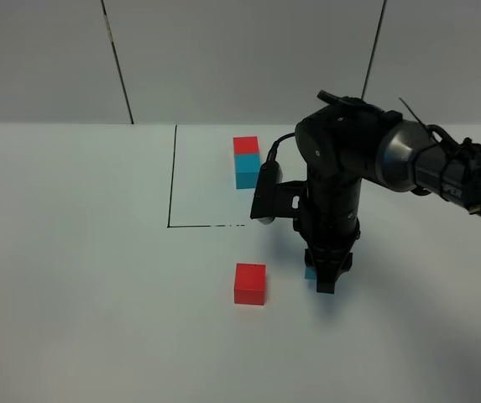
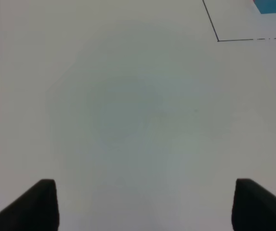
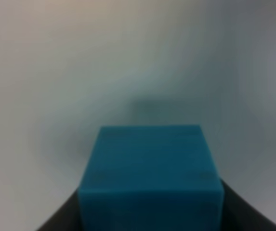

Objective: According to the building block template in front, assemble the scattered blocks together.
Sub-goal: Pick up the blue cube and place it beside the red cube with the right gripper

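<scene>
The template is a red cube joined to a cyan cube [image 1: 246,162], lying inside thin black lines [image 1: 171,180] at the back. Its cyan corner shows in the left wrist view [image 2: 270,5]. The loose red cube [image 1: 249,283] sits on the white table in front of the lines. My right gripper [image 1: 326,281] points straight down just right of it, with the loose cyan cube [image 1: 310,273] mostly hidden behind it. In the right wrist view the cyan cube [image 3: 150,173] fills the gap between the dark fingers [image 3: 65,219]. My left gripper [image 2: 145,202] is open and empty over bare table.
The black line corner [image 2: 218,38] lies ahead of the left gripper. The right arm's dark body [image 1: 341,168] and cables hang over the right part of the framed area. The white table [image 1: 72,277] meets a grey wall at the back.
</scene>
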Robot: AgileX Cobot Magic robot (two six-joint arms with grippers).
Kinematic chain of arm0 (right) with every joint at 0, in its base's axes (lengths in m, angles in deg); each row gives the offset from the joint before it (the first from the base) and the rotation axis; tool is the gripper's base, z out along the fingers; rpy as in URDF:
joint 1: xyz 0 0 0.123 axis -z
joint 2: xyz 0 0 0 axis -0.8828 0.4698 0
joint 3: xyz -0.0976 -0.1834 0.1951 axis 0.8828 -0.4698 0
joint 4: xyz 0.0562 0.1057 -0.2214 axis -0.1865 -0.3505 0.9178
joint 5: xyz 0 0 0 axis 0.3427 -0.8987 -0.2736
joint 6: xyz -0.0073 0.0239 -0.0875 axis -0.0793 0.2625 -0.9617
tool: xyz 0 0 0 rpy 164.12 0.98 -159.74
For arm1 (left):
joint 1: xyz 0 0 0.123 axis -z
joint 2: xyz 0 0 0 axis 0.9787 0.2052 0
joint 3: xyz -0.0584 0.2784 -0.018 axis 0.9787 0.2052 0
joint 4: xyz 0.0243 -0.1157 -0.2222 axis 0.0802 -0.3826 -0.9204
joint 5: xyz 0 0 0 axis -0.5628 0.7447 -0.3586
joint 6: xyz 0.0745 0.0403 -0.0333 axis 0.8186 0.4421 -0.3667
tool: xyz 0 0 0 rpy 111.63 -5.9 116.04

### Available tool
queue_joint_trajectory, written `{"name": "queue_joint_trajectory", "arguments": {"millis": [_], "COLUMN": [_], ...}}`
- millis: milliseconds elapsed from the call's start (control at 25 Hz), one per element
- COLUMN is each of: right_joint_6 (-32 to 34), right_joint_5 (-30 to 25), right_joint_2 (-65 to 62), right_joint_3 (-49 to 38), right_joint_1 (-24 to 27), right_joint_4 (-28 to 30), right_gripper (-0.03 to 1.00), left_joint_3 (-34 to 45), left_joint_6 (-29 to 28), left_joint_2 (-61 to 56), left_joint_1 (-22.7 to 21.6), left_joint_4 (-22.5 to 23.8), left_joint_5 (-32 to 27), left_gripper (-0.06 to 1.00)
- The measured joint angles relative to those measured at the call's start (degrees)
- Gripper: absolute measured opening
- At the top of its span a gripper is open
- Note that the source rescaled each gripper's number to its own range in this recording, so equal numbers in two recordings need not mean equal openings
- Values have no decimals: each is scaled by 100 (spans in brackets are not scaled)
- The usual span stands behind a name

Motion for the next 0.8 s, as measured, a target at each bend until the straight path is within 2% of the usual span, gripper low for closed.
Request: {"name": "queue_joint_trajectory", "arguments": {"millis": [400,800], "right_joint_6": [-70,-65], "right_joint_5": [415,440], "right_joint_2": [492,575], "right_joint_3": [20,25], "right_joint_1": [-136,-238], "right_joint_4": [-79,-314], "right_gripper": [0,0], "left_joint_3": [0,0], "left_joint_6": [0,0], "left_joint_2": [0,0], "left_joint_1": [0,0], "left_joint_4": [0,0], "left_joint_5": [0,0], "left_gripper": [62,62]}}
